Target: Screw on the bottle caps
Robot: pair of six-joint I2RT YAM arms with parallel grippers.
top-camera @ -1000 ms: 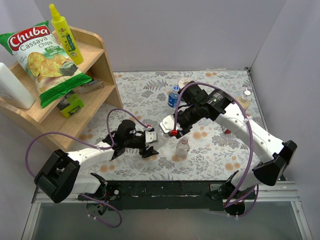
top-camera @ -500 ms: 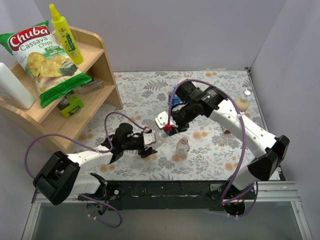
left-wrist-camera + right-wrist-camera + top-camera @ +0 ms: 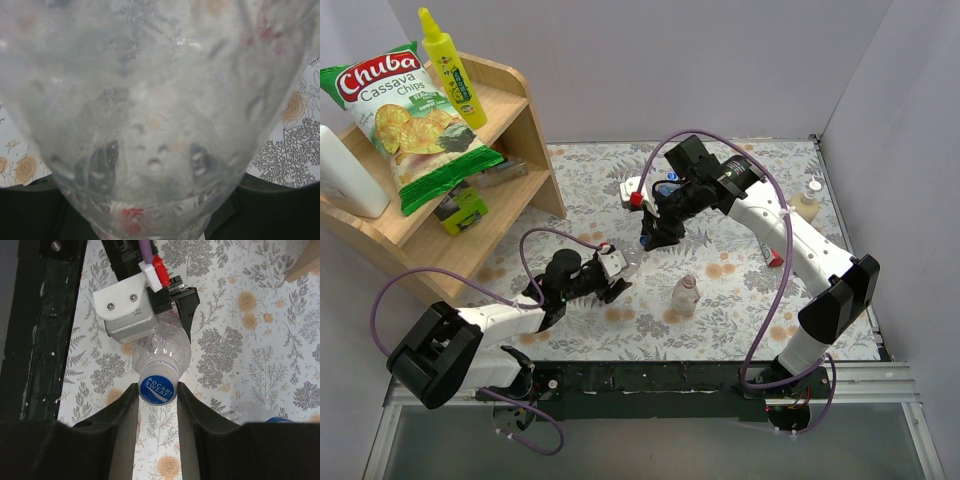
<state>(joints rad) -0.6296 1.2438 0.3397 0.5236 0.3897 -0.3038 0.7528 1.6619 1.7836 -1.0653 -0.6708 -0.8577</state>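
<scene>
My left gripper (image 3: 612,274) is shut on a clear plastic bottle (image 3: 626,262), which fills the left wrist view (image 3: 160,100). A blue bottle cap (image 3: 157,388) marked "Pocari Sweat" sits on this bottle's neck. My right gripper (image 3: 157,390) is over it, and its two fingers press the cap's sides; in the top view (image 3: 644,238) it partly hides the cap. A second clear bottle (image 3: 685,293) stands alone near the front. A bottle with a blue cap (image 3: 667,185) stands behind my right arm. A small red cap (image 3: 775,260) lies on the cloth at the right.
A wooden shelf (image 3: 525,150) at the left holds a chips bag (image 3: 405,115), a yellow squeeze bottle (image 3: 450,65) and a white bottle (image 3: 345,175). A small bottle with beige contents (image 3: 809,200) stands at the right wall. The table has a floral cloth (image 3: 590,180).
My right gripper has moved back and to the left and turned at the wrist, its red knob swinging to the far side. My left gripper and its bottle have shifted slightly back and left.
</scene>
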